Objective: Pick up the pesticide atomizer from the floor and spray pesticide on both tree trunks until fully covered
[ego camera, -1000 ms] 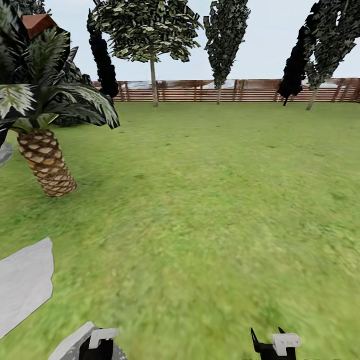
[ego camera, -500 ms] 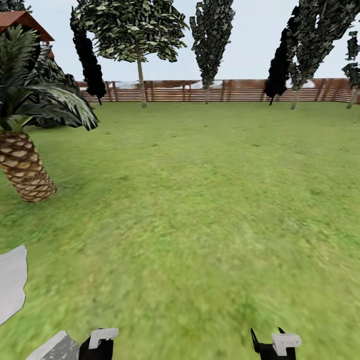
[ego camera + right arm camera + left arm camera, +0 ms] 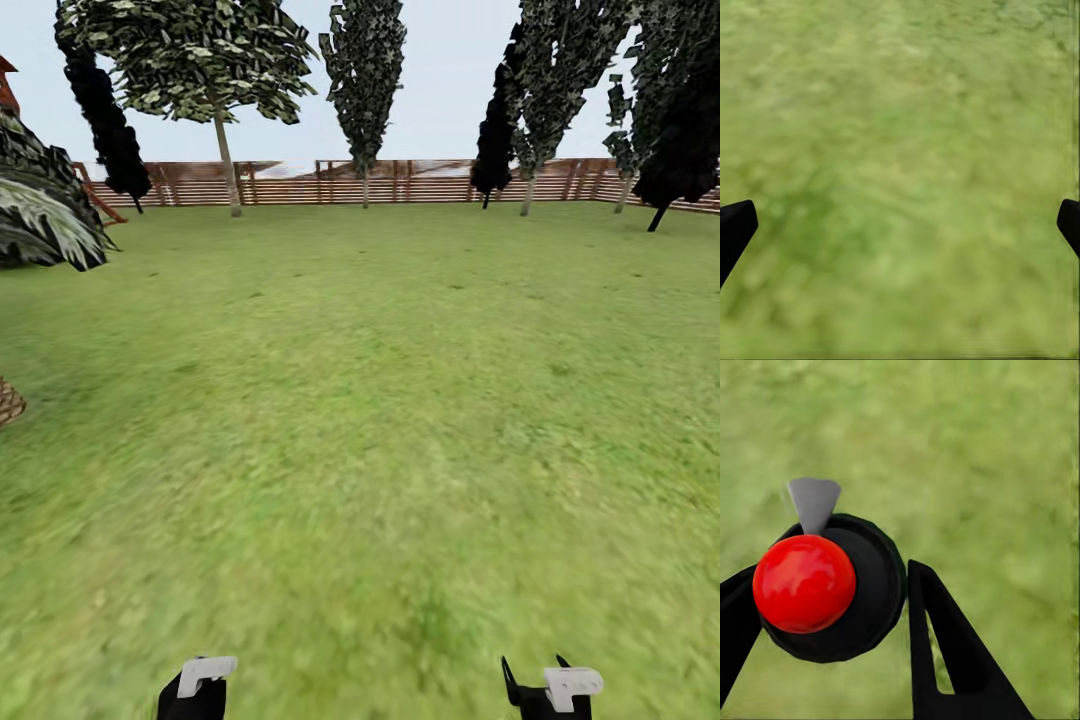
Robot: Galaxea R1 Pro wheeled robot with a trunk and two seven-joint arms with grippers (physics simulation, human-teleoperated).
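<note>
Atomizer point(image 3: 825, 585) sits clamped between the left gripper point(image 3: 832, 615) fingers, red cap toward the wrist camera, carried low over the lawn point(image 3: 380, 400), presumably ready to spray on arrival. Right gripper point(image 3: 900, 225) spread wide, empty. Tall trees point(image 3: 225, 150) stand far off by the fence point(image 3: 420, 180); transit step.

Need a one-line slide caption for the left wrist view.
Left pincer carrying the pesticide atomizer, red cap and grey nozzle toward the camera, above blurred green lawn.
</note>
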